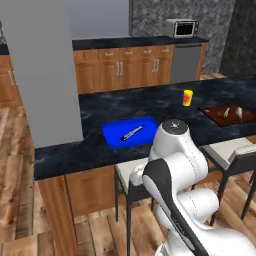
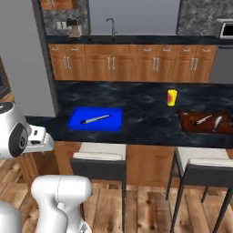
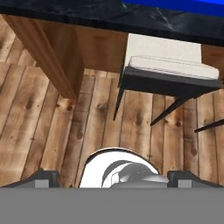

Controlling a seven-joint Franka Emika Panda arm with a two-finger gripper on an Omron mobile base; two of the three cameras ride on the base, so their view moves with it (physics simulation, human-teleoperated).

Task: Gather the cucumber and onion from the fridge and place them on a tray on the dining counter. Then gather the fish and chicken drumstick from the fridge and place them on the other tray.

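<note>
Landmark: the dining counter (image 1: 125, 107), a long black marbled top on a brown wooden base; all places below are given relative to it.
Tray: the tray (image 2: 96, 119), bright blue with a raised rim, lies flat on the counter near its front edge, toward the end closest to the grey fridge (image 1: 42, 70); it holds a slim dark utensil (image 2: 95, 119), and no cucumber or onion lies in it, so the first delivery appears not yet made.
Other tray: the other tray (image 2: 205, 123), dark reddish-brown, sits on the same counter well apart from the blue one; two small utensils lie in it.
Cup: a small yellow cup (image 2: 171, 97) stands upright on the counter between the two trays, farther back.
Stools: a pale-cushioned stool (image 3: 168, 72) is tucked under the counter's front overhang, below the blue tray.
Gripper: the gripper (image 3: 113, 178) hangs below counter height, looking at the wooden floor and the stool; its finger tips (image 3: 43, 178) are spread wide with nothing between them.
Judgement: empty, spread jaws suit an approach to the fridge for produce.
</note>
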